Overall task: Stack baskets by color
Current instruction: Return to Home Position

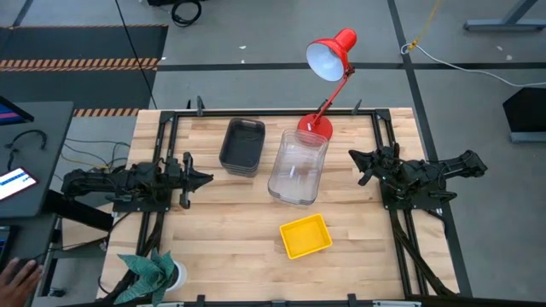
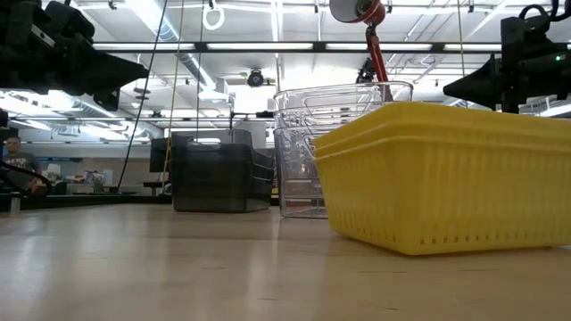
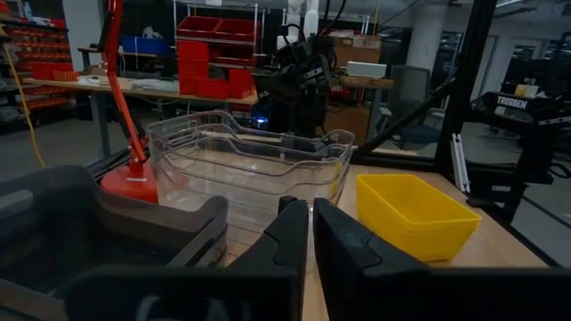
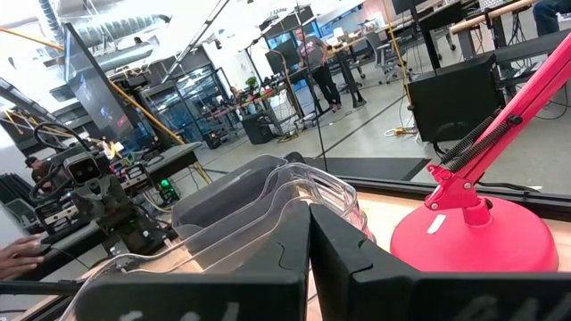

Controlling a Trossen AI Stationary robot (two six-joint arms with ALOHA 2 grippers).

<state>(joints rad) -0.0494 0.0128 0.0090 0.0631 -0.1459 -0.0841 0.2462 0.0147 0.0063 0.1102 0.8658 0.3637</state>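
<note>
Three nested stacks of baskets rest bottoms down on the wooden table. The dark grey baskets are at the far middle, the clear ones just right of them, and the yellow ones nearer the front edge. My left gripper hovers shut at the table's left side, pointing level at the stacks. My right gripper hovers shut at the right side, also level. The left wrist view shows the clear, yellow and grey stacks beyond my shut left gripper.
A red desk lamp stands with its base at the far edge, right behind the clear stack, its head beyond the table. A teal plant-like object sits at the front left corner. A person's hand shows beside the table.
</note>
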